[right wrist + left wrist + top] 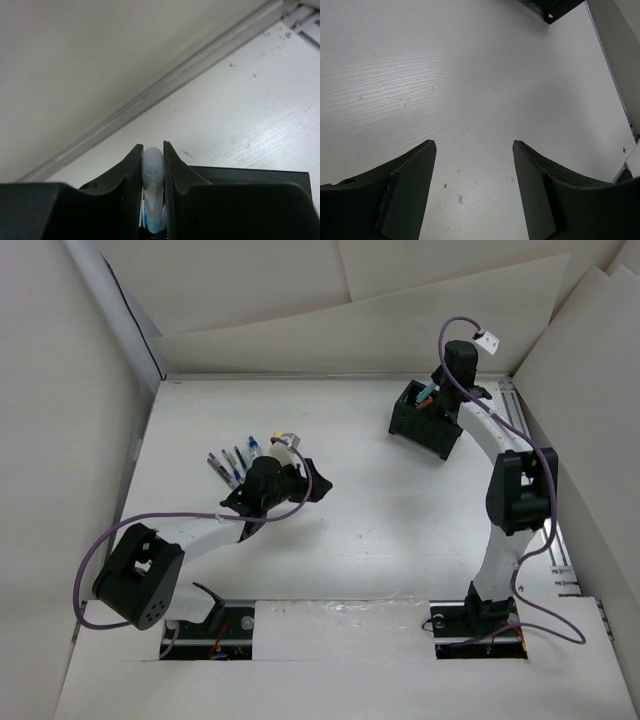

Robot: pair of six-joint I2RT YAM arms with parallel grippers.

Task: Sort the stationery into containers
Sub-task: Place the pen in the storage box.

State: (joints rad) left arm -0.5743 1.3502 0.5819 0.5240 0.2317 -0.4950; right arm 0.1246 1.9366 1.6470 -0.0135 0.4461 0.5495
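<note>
1. Left arm. The base is bolted at the near left edge of the bench (pixel 380 540), and the arm reaches forward to the left-centre area. The left fingers (pixel 410 185) are released and spread wide. Only bare bench surface shows between them, and nothing touches either pad.

2. Loose stationery. A row of slim pens (pixel 232 464) with blue and dark bodies lies flat on the bench just beyond the left wrist, on its left side. The pens lie side by side and roughly parallel. A small marker with a yellow-orange end (pixel 277 437) lies just right of the row.

3. Right arm. The base is at the near right edge, and the arm rises and extends to the far right part of the bench. The right fingers (pixel 131 185) are clenched on a pale, translucent blue-tinted pen (pixel 152 167). The pen is held between the pads with its rounded end about level with the fingertips.

4. Container. The black box (pixel 408 422) stands on the far right-centre of the bench, well apart from the loose pens. The right fingers are positioned over it. In the right wrist view its black rim shows directly behind the fingertips. Blue and orange items show inside the box in the top view. Which compartment holds them cannot be determined.

5. Surround. White panels (pixel 300 290) enclose the bench on the far and lateral sides.
</note>
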